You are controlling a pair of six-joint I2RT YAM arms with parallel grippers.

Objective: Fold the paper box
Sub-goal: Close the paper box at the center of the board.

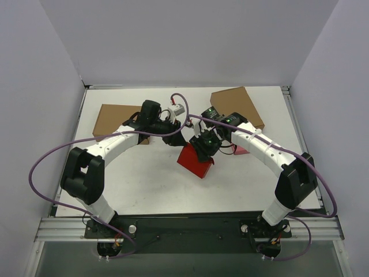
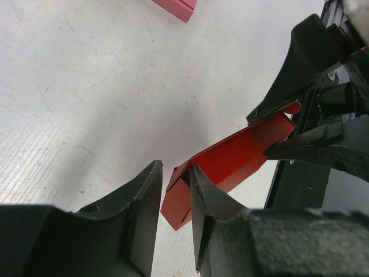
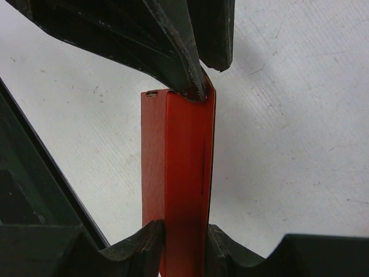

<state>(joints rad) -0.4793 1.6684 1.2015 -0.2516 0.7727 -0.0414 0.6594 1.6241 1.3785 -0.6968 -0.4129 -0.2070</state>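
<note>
Top view, arms: both reach inward from the near edge with elbows bowed outward. The left gripper (image 1: 176,139) and right gripper (image 1: 205,148) face each other over the paper box (image 1: 195,163).
Top view, paper box: red, at the middle of the white surface (image 1: 144,179). Its far end is covered by the two wrists.
Top view, surroundings: the left brown box (image 1: 115,120) lies behind the left forearm and the right brown box (image 1: 237,105) lies at the far right. A pink box (image 1: 241,150) is mostly hidden under the right arm.
Left wrist view, left fingers: partly apart. An end wall of the paper box stands between them, close against one finger (image 2: 207,213) — I cannot tell whether they pinch it.
Left wrist view, right fingers: one above and one below, clamped on the box's other end.
Right wrist view, right fingers (image 3: 147,245): pressed on both sides of the narrow red box — holding it.
Right wrist view, far end: the left fingers' tips touch it, seemingly at a flap. The box's near end is cut off by the frame edge.
</note>
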